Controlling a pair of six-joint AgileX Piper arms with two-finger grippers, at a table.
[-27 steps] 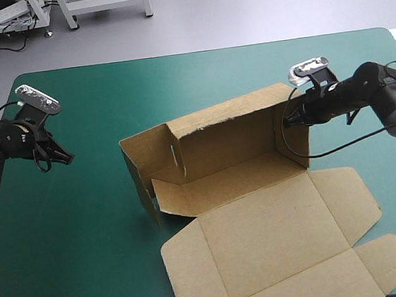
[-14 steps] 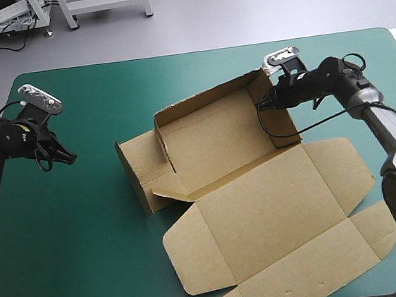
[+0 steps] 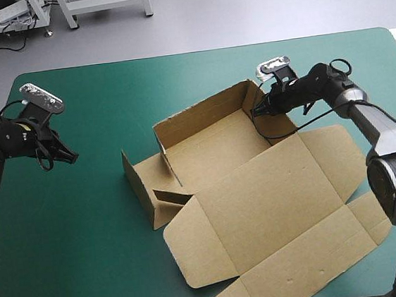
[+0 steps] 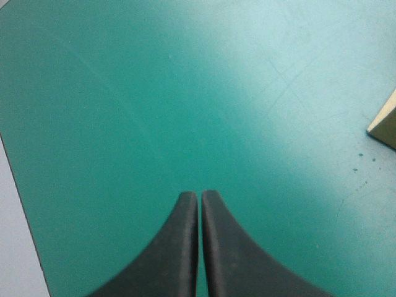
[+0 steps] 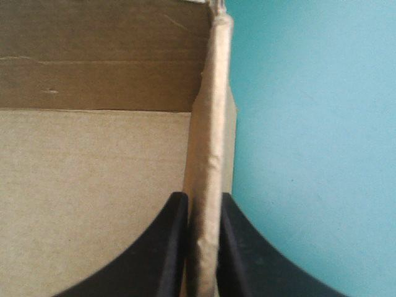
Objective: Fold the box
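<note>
- Right fingers [image 5: 170, 247] are clenched on the box [image 3: 205, 144], pinching the rolled top edge of its end wall [image 5: 210, 111]. One finger is inside the tray and one outside.
- From those fingers, the tray floor spreads out on the inner side and the long far wall [image 3: 201, 112] crosses ahead. The bare teal-green surface [image 3: 92, 223] runs along the outer side.
- Left fingers [image 4: 179, 247] are pressed together on nothing, hanging over bare surface. The box is well apart from them, and only one brown corner shows off to the side ahead of their tips.
- Step in hand, by my read: setting and tucking that end wall so it locks upright. The walls are up but the job isn't finished.
- Next move likely calls for a clean release that doesn't drag the wall outward. After that the opposite end needs attention, where a small flap [image 3: 166, 196] leans loose inside the corner. The idle left fingers are the ones on that side.
- The count:
  - one box
  - three walls standing, the long far one and one at each end
  - one lid panel [image 3: 261, 206] lying flat on the near side
  - two sets of fingers, one working and one waiting
</note>
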